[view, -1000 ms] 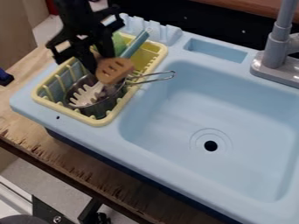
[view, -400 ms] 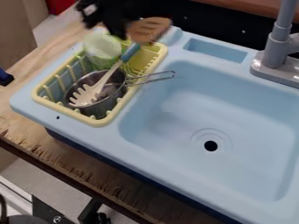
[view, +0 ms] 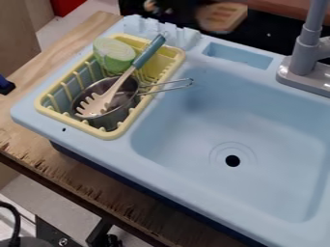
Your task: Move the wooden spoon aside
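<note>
At the top edge of the camera view, the black gripper shows as a dark blurred shape against the black backing. It is shut on the wooden spoon, whose brown slotted head sticks out to its right, raised behind the sink's back rim. The spoon's handle is hidden.
A yellow rack at the sink's left holds a metal pot, a pale slotted spoon with a blue handle, and a green round thing. The grey faucet stands at the back right.
My gripper has gone up and right from over the yellow rack, carrying the wooden spoon with it to the top edge. The pot and blue-handled spoon have stayed in the rack.
</note>
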Tool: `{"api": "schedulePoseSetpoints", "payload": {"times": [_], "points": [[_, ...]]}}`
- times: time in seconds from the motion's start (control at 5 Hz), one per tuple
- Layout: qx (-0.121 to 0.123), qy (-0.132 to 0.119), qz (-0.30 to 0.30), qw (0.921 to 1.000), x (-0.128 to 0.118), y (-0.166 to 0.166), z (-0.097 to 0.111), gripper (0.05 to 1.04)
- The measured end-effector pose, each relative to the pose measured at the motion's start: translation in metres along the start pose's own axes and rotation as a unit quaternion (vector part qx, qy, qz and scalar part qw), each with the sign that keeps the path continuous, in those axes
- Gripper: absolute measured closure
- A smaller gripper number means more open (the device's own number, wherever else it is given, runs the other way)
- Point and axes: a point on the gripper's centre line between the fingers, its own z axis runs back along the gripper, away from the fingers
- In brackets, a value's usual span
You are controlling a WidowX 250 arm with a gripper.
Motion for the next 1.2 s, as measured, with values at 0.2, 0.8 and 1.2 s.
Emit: {"api": "schedulePoseSetpoints", "payload": {"times": [0.2, 0.8, 1.2], "points": [[0.014, -0.002, -0.042, 0.999, -0.02, -0.009, -0.016, 0.784], [0.041, -0.018, -0.043, 0.9981, -0.041, -0.023, -0.058, 0.784], [0.04, -0.023, -0.051, 0.9977, -0.043, -0.025, -0.065, 0.722]]}}
